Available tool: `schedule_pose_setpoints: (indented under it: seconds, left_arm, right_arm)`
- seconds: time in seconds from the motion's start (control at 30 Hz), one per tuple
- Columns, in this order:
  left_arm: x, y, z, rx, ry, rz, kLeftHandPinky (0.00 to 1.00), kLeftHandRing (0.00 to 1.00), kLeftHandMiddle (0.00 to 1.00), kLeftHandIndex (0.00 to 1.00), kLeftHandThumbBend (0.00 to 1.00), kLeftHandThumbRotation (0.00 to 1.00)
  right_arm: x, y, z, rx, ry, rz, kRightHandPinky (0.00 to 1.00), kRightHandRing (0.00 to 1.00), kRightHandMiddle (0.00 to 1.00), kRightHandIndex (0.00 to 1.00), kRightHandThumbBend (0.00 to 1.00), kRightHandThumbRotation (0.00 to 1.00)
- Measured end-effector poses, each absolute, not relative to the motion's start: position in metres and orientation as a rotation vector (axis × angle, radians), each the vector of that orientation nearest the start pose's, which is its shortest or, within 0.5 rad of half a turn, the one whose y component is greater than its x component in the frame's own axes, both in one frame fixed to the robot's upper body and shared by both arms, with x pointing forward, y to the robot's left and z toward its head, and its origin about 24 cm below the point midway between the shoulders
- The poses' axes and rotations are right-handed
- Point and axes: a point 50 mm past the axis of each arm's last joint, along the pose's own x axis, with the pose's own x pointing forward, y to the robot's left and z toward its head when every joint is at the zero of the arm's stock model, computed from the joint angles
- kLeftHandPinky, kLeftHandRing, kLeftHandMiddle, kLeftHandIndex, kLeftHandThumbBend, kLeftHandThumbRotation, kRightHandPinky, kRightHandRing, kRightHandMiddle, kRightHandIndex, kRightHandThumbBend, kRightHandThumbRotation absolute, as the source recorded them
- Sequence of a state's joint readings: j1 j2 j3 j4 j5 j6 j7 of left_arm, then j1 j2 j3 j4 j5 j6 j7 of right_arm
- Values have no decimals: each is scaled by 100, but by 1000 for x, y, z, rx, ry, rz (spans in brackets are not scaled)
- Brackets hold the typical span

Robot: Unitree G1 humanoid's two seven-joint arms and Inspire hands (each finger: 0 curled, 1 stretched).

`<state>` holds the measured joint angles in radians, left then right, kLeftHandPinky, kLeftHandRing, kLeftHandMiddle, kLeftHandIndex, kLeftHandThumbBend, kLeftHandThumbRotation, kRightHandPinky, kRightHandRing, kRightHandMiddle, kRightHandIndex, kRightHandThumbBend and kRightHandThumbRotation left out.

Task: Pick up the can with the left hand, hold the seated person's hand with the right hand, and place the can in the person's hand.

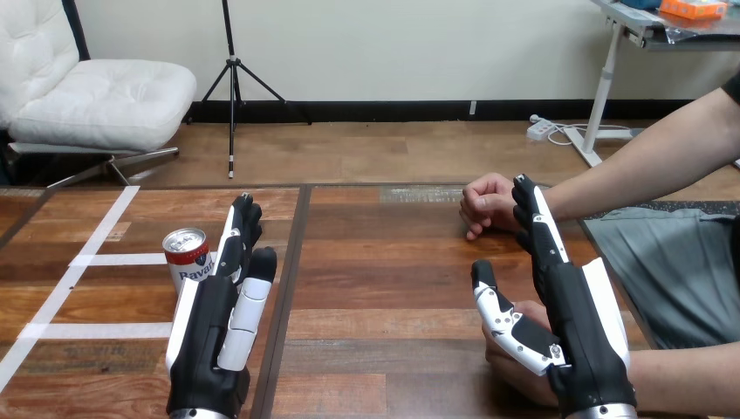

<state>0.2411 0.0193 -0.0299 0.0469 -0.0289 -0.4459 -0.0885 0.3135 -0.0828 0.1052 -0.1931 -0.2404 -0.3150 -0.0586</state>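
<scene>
A can (187, 256) with a red and white label and a silver top stands upright on the wooden table (384, 262), at the left. My left hand (209, 336) is just right of it with straight fingers, held higher than the can and not touching it. My right hand (585, 319) is at the lower right, fingers straight and pointing away, thumb spread to the left. The person's hand at the bottom right (510, 362) lies under my thumb and palm, well below them and not touching them; no finger curls round it. The person's other hand (487, 205), a loose fist, rests on the table by my right fingertips.
White tape lines (105, 259) mark the table's left part. A dark seam (292, 262) runs down the table between my hands. The person's forearm (637, 166) reaches in from the right edge.
</scene>
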Motion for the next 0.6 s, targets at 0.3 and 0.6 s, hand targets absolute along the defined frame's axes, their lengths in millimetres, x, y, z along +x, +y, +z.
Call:
schedule_pose_setpoints:
  seconds: [0.3,0.6]
  left_arm:
    - [198,156,21,2,-167,-49,94,100,100,100,82,94]
    - [198,155,21,2,-167,-49,94,100,100,100,82,95]
  right_arm:
    - [188,-148,49,-284,-210,39,100,100,100,100,13,0]
    - [188,-148,49,-284,-210,39,100,100,100,100,13,0]
